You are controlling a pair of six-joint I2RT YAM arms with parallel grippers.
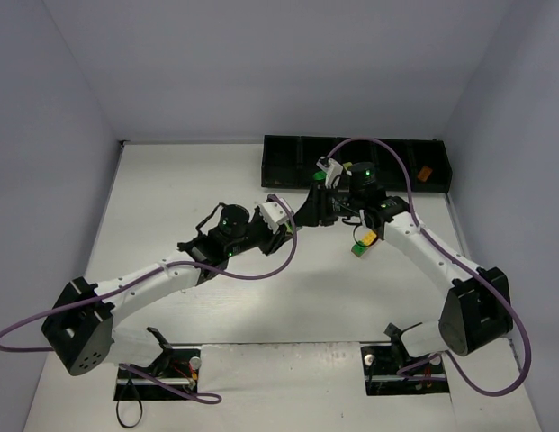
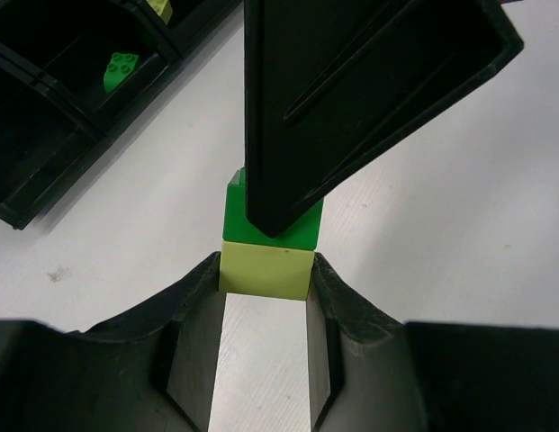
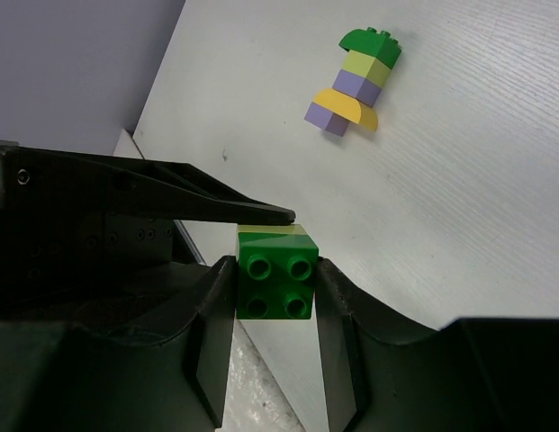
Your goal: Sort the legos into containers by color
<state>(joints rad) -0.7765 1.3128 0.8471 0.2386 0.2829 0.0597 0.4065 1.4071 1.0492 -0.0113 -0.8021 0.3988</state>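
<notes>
Left tool [image 2: 265,268] clenched on the lime brick [image 2: 261,281], right tool [image 3: 275,273] clamped on the dark green brick [image 3: 277,297] stuck just ahead of it. Looks light, rigid, slick: squeeze flat sides, pull them apart.

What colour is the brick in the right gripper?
Dark green brick; the right wrist view shows it best.

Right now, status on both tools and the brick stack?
Left tool shut on pale yellow-green brick. Right tool shut on dark green brick. The two bricks are joined. Other stack lies apart.
</notes>
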